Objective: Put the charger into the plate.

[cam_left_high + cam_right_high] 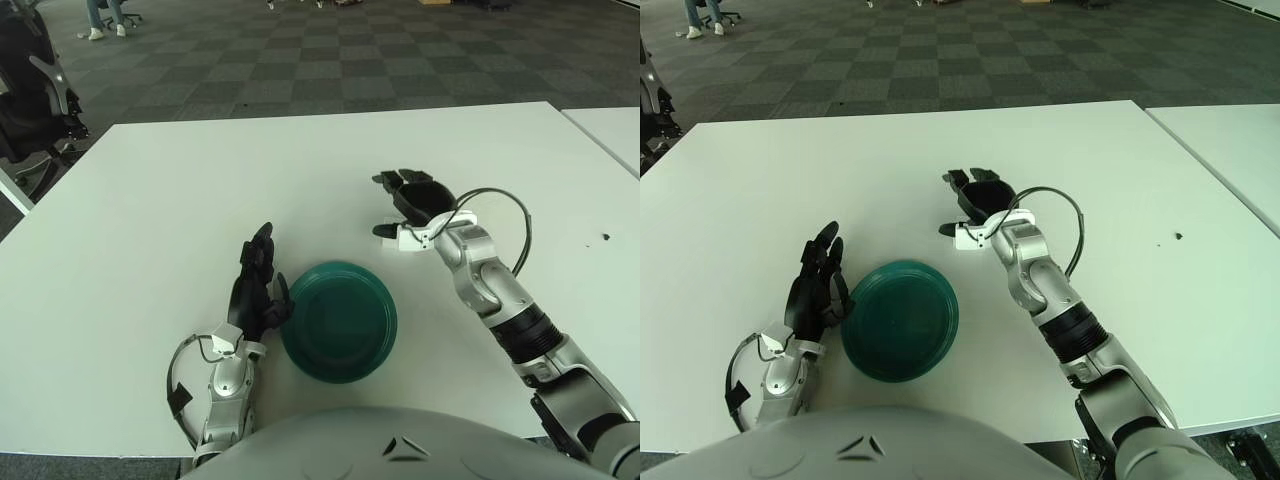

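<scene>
The dark green plate (339,320) lies on the white table (150,200), near the front edge. My right hand (408,205) is just beyond the plate, to its right, palm down and low over the table. A white part of the wrist mount shows at the hand's near edge by the thumb. The hand is open and holds nothing. My left hand (258,285) is beside the plate's left rim, fingers stretched out and holding nothing.
A second white table (610,130) stands to the right across a narrow gap. A small dark speck (605,238) is on the table at the far right. Chairs (35,90) stand off the back left corner.
</scene>
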`<state>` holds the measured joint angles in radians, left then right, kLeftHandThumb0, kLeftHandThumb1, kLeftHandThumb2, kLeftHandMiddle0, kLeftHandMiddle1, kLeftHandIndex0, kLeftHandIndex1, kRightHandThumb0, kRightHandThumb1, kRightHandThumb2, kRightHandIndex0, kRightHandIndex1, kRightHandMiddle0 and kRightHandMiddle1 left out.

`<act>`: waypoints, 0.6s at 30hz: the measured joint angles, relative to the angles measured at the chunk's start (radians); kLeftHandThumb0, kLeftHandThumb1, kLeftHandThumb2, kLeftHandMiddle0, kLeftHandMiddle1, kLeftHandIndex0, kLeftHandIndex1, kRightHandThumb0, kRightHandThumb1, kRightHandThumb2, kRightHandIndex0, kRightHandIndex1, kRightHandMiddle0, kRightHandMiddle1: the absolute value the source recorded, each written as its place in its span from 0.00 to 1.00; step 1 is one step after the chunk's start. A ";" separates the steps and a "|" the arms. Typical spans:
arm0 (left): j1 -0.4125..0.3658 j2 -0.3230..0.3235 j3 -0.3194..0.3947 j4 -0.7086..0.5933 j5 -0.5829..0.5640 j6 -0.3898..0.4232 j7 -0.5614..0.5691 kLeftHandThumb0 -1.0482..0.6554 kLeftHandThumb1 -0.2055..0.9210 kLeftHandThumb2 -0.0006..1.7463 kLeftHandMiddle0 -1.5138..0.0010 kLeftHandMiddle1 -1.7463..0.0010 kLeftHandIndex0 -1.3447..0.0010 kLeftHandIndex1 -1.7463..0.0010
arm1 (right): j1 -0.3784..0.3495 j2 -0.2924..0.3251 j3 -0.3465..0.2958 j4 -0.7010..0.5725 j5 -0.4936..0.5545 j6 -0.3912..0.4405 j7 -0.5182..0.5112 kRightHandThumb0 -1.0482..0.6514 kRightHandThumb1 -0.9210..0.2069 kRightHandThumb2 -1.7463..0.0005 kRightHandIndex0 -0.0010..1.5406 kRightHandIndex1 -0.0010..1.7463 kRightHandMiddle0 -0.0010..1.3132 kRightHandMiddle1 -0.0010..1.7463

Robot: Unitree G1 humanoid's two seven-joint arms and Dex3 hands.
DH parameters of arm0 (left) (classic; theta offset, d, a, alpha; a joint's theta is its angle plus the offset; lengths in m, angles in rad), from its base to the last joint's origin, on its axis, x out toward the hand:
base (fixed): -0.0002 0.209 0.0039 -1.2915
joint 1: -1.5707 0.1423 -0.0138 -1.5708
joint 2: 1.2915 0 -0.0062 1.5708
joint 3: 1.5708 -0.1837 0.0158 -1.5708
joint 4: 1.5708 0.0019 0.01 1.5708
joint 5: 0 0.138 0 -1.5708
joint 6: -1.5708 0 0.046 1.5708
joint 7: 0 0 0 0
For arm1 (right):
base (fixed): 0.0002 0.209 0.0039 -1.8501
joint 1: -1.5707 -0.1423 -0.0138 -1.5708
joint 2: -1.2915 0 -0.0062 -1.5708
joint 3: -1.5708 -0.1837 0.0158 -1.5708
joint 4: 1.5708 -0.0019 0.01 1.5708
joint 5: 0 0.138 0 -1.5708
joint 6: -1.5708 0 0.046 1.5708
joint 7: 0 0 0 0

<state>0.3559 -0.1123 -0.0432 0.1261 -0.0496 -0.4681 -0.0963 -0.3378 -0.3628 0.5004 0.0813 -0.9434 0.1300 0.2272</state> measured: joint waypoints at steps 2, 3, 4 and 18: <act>0.000 -0.001 0.000 0.000 0.000 0.000 0.001 0.00 1.00 0.57 0.88 1.00 1.00 0.66 | 0.001 0.000 0.008 0.018 0.000 -0.006 0.000 0.11 0.00 0.61 0.07 0.00 0.00 0.20; 0.000 -0.001 0.000 0.000 0.000 -0.001 0.002 0.01 1.00 0.57 0.88 1.00 1.00 0.65 | 0.001 0.000 0.011 0.024 0.000 -0.008 0.000 0.11 0.00 0.61 0.07 0.00 0.00 0.20; 0.000 -0.001 0.000 0.000 0.000 -0.001 0.003 0.01 1.00 0.58 0.88 1.00 1.00 0.65 | 0.001 0.000 0.012 0.028 -0.002 -0.009 0.000 0.11 0.00 0.61 0.07 0.00 0.00 0.19; 0.000 -0.004 0.001 -0.002 -0.015 0.011 0.007 0.05 1.00 0.59 0.87 1.00 1.00 0.67 | -0.001 -0.016 0.066 0.191 -0.025 -0.057 -0.071 0.12 0.00 0.60 0.06 0.00 0.00 0.16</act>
<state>0.3559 -0.1162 -0.0417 0.1240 -0.0643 -0.4571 -0.0897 -0.3392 -0.3788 0.5664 0.2721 -0.9681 0.0731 0.1561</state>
